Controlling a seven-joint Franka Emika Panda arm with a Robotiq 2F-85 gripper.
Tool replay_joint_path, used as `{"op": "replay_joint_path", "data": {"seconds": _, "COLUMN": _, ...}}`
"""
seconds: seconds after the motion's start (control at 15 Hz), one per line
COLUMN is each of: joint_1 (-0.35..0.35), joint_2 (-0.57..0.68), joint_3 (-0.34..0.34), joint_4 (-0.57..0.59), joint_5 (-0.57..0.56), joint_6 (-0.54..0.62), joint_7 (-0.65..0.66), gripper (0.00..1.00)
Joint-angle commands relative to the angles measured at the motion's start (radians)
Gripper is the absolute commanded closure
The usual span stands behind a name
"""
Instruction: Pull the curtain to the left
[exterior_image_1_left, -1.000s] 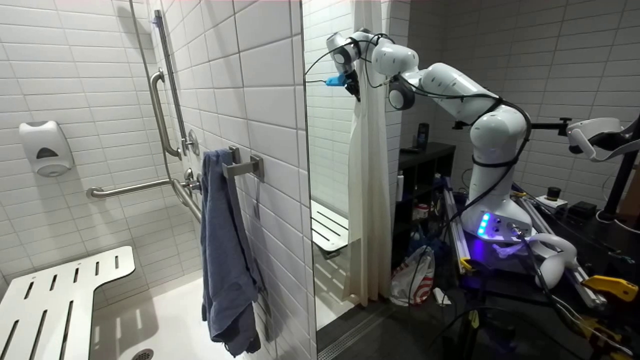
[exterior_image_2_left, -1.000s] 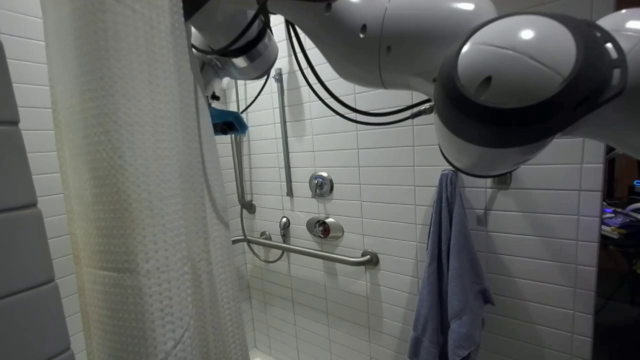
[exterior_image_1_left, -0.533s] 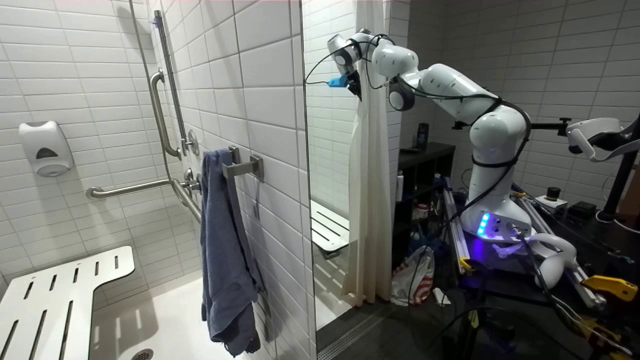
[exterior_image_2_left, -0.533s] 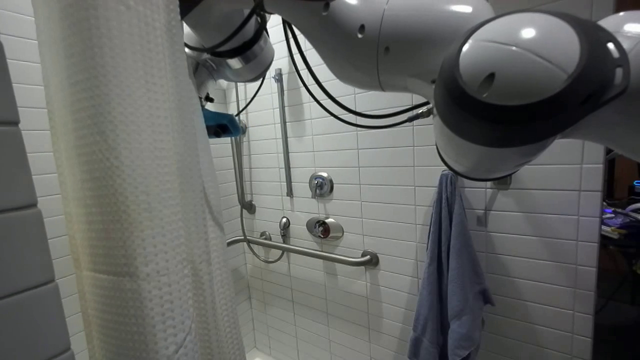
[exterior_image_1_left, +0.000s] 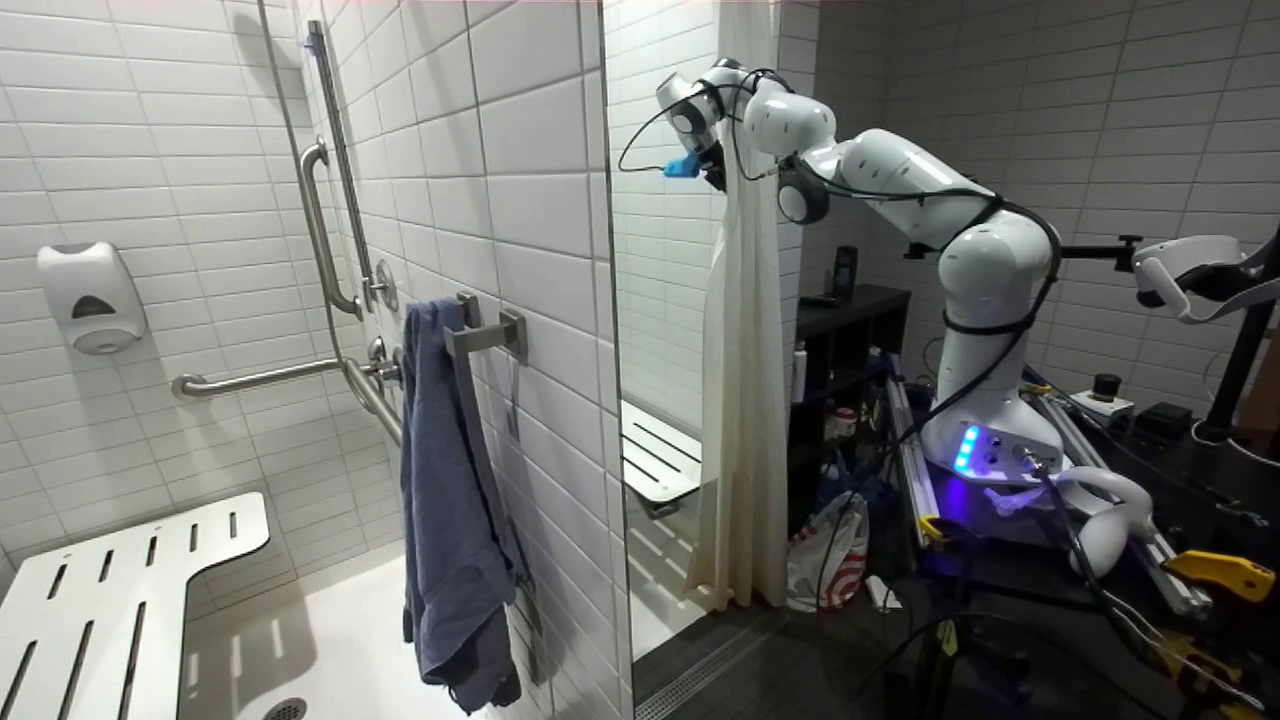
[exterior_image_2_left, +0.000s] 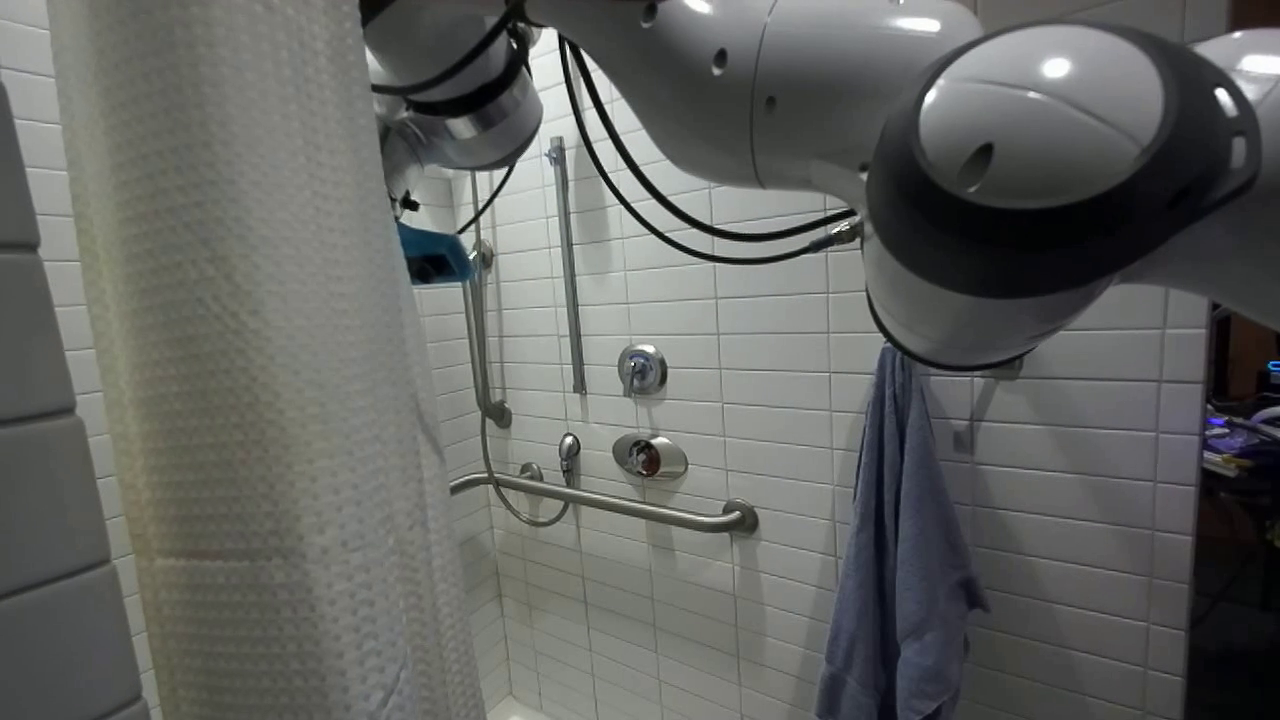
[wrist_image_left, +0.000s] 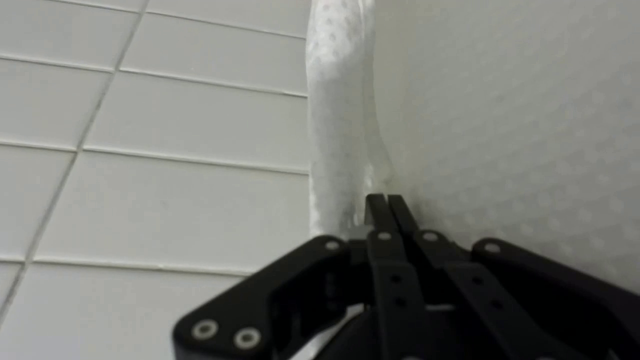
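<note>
The curtain (exterior_image_1_left: 750, 400) is tall, off-white and folded, hanging beside the shower opening. In an exterior view it fills the left side, with a dotted texture (exterior_image_2_left: 250, 360). In the wrist view its edge fold and broad face (wrist_image_left: 510, 130) lie around the fingertips. My gripper (exterior_image_1_left: 722, 186) is high up at the curtain's edge. In the wrist view its black fingers (wrist_image_left: 384, 197) are pressed together, with curtain fabric pinched at the tips. In an exterior view the fingers are hidden behind the curtain, and only the blue part (exterior_image_2_left: 434, 254) on the wrist shows.
A blue-grey towel (exterior_image_1_left: 450, 500) hangs on a wall bar. Grab bars (exterior_image_2_left: 620, 508) and a slotted bench (exterior_image_1_left: 110, 580) are in the shower. A tiled wall (wrist_image_left: 190, 210) stands close behind the curtain. A black shelf (exterior_image_1_left: 855, 300) and a plastic bag (exterior_image_1_left: 828, 555) stand beside the curtain.
My gripper and the upper curtain have moved slightly together, rightward in one exterior view and leftward and a little down in another. The fabric stays at the fingers.
</note>
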Motion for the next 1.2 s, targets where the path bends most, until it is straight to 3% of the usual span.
{"op": "replay_joint_path", "data": {"seconds": 0.0, "joint_1": 0.000, "joint_2": 0.003, "joint_3": -0.005, "joint_4": -0.096, "joint_5": -0.022, "joint_6": -0.004, "joint_7": -0.059, "gripper": 0.99}}
{"op": "replay_joint_path", "data": {"seconds": 0.07, "joint_1": 0.001, "joint_2": 0.003, "joint_3": -0.002, "joint_4": -0.098, "joint_5": -0.024, "joint_6": -0.005, "joint_7": -0.061, "gripper": 0.99}}
{"op": "replay_joint_path", "data": {"seconds": 0.13, "joint_1": 0.041, "joint_2": 0.068, "joint_3": -0.034, "joint_4": 0.035, "joint_5": -0.012, "joint_6": -0.066, "joint_7": -0.052, "gripper": 0.99}}
{"op": "replay_joint_path", "data": {"seconds": 0.2, "joint_1": 0.042, "joint_2": 0.068, "joint_3": -0.035, "joint_4": 0.038, "joint_5": -0.012, "joint_6": -0.081, "joint_7": -0.054, "gripper": 0.99}}
{"op": "replay_joint_path", "data": {"seconds": 0.27, "joint_1": 0.003, "joint_2": -0.001, "joint_3": -0.005, "joint_4": -0.097, "joint_5": -0.024, "joint_6": -0.042, "joint_7": -0.073, "gripper": 0.99}}
{"op": "replay_joint_path", "data": {"seconds": 0.33, "joint_1": 0.028, "joint_2": 0.033, "joint_3": -0.020, "joint_4": 0.074, "joint_5": 0.017, "joint_6": -0.085, "joint_7": -0.018, "gripper": 0.98}}
{"op": "replay_joint_path", "data": {"seconds": 1.13, "joint_1": 0.024, "joint_2": 0.028, "joint_3": -0.013, "joint_4": 0.061, "joint_5": 0.017, "joint_6": -0.089, "joint_7": -0.030, "gripper": 0.98}}
